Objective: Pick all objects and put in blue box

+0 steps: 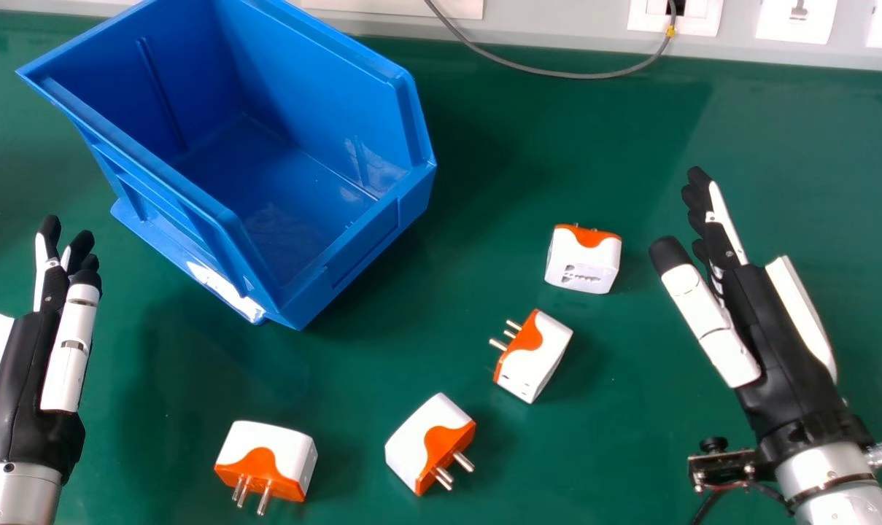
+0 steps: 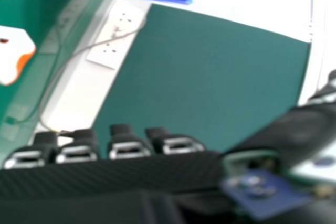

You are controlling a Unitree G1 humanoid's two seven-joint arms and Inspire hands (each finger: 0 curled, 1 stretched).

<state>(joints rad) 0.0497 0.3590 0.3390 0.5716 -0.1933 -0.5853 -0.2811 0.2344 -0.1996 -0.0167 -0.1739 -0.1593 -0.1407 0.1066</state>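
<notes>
At the near side of the green table (image 1: 630,467), a white-and-orange plug adapter (image 1: 265,459) lies left of a second adapter (image 1: 419,441). The left hand (image 1: 21,372) is at the near left and the right hand (image 1: 780,335) at the right, both with fingers extended and holding nothing. Farther, between the box and right hand, lies a third adapter (image 1: 543,357), then a fourth (image 1: 586,262). The blue box (image 1: 316,87) stands at the far left; a grey cable (image 1: 550,73) curves at the far edge.
</notes>
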